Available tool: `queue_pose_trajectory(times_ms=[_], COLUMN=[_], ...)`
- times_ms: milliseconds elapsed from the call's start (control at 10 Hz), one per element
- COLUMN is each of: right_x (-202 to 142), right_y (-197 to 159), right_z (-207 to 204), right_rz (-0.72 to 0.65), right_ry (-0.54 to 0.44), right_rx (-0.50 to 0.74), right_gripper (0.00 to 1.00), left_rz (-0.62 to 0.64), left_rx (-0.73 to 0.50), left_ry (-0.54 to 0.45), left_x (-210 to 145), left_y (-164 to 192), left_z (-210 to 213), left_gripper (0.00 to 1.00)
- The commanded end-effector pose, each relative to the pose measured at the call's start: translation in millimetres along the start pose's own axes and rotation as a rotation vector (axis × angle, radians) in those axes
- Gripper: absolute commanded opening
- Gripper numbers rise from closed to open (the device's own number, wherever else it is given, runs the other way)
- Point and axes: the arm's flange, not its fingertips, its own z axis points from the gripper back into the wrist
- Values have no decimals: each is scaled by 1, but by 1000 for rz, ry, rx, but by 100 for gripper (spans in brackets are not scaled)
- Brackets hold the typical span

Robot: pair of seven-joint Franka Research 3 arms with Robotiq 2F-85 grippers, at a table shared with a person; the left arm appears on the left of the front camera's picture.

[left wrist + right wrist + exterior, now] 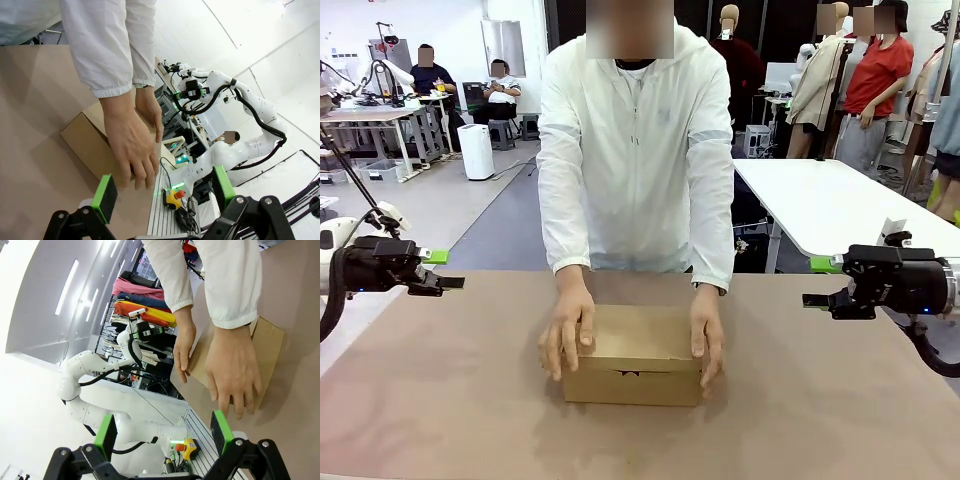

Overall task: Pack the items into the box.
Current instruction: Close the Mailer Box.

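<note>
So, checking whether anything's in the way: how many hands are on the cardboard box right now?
2. One hand grips the cardboard box on the robot's left side, the other hand on its right side. Both belong to the person.

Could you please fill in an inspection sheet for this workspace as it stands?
Surface: brown table, bare around the box.
Job's things: cardboard box closed, mid-table; the person's hands rest on both its sides. Items to pack: nothing seen.
Clutter: nothing seen.
Hands: left hand and right hand open, holding nothing, hovering at the table's sides, apart from the box.
Cables: black cable looping under the right arm.
Surroundings: white table behind; seated people farther back.
</note>
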Motion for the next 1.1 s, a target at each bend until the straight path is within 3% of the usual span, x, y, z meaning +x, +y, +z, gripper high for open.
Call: queue_pose_trajectory(times_ms=[0,1000], right_x=[1,1], right_y=[1,1], right_z=[0,0], right_rz=[16,16], right_ry=[-8,-8], right_rx=[3,3], right_gripper=[100,100], left_rz=[-15,-15], left_rx=[-11,-11], left_ry=[-4,-4], left_x=[0,0], left_y=[-3,-3], left_z=[0,0], left_gripper=[100,100])
